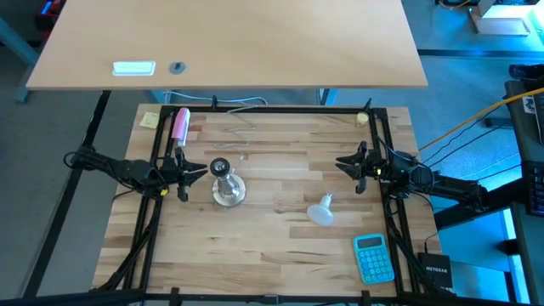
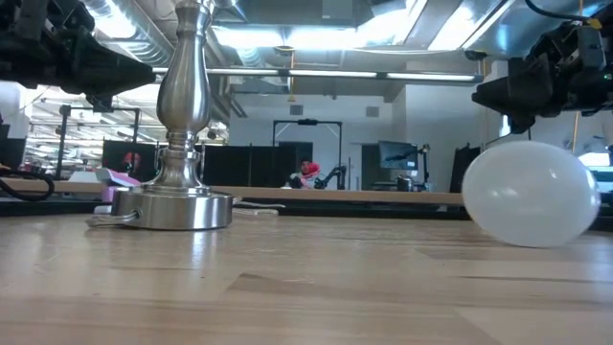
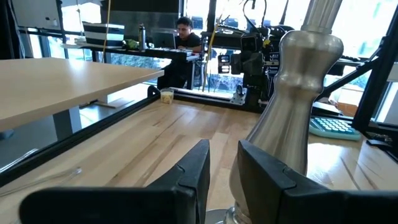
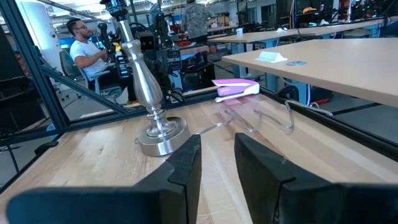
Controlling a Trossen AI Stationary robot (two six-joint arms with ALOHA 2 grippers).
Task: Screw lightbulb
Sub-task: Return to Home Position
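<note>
The white frosted lightbulb [image 1: 321, 210] lies on its side on the wooden table, right of centre, its narrow neck toward the far edge; the low view shows its globe [image 2: 530, 194] resting on the wood. The shiny metal socket stand [image 1: 227, 183] stands upright on its round base left of centre [image 2: 177, 144] [image 4: 152, 106]. My left gripper [image 1: 202, 170] hovers level at the left rail, slightly open, just beside the stand [image 3: 298, 93], with nothing between its fingers [image 3: 222, 155]. At the right rail my right gripper [image 1: 338, 163] also hovers level and slightly open, up and to the right of the bulb.
A teal calculator [image 1: 373, 257] lies at the near right corner. A pink stapler [image 1: 180, 125] and a yellow note [image 1: 150, 120] lie at the far left corner. Black frame rails [image 1: 387, 144] border the table. A tan desk [image 1: 229, 42] stands beyond. A person [image 4: 81, 43] sits in the room.
</note>
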